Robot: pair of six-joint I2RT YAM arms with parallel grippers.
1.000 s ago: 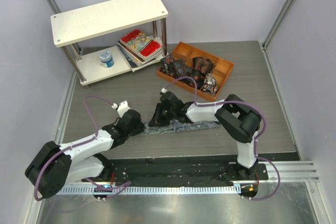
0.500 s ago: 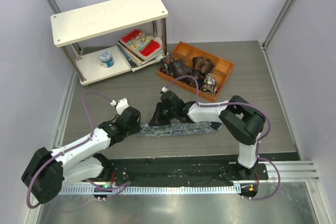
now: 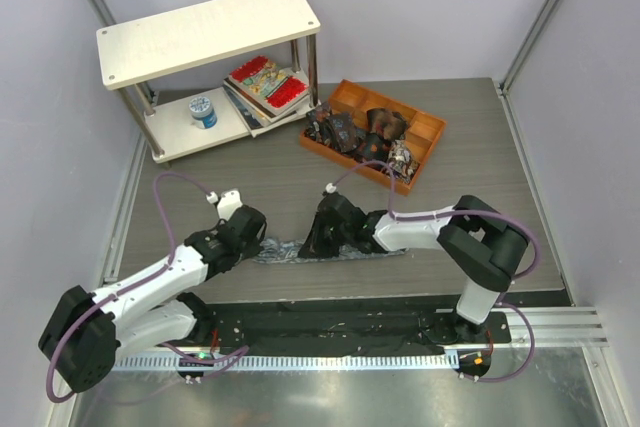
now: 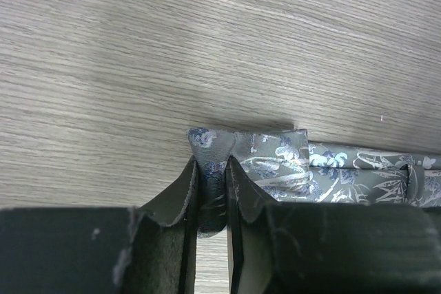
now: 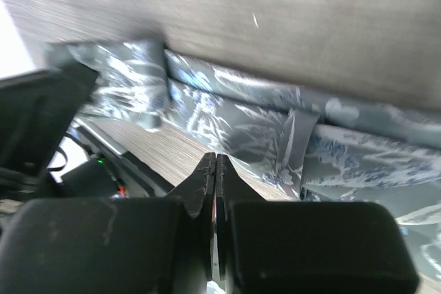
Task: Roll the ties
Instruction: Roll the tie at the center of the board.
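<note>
The tie (image 3: 345,249) lies stretched along the near table (image 3: 480,167). The left gripper (image 4: 211,170) pinches its folded left end. Further right, the right gripper (image 5: 215,164) sits over it, fingers pressed together.

The right gripper (image 5: 215,161) had its fingers pressed together, tips at the near edge of the grey-blue tie (image 5: 241,111) stretched across the wooden table (image 5: 310,12).
</note>
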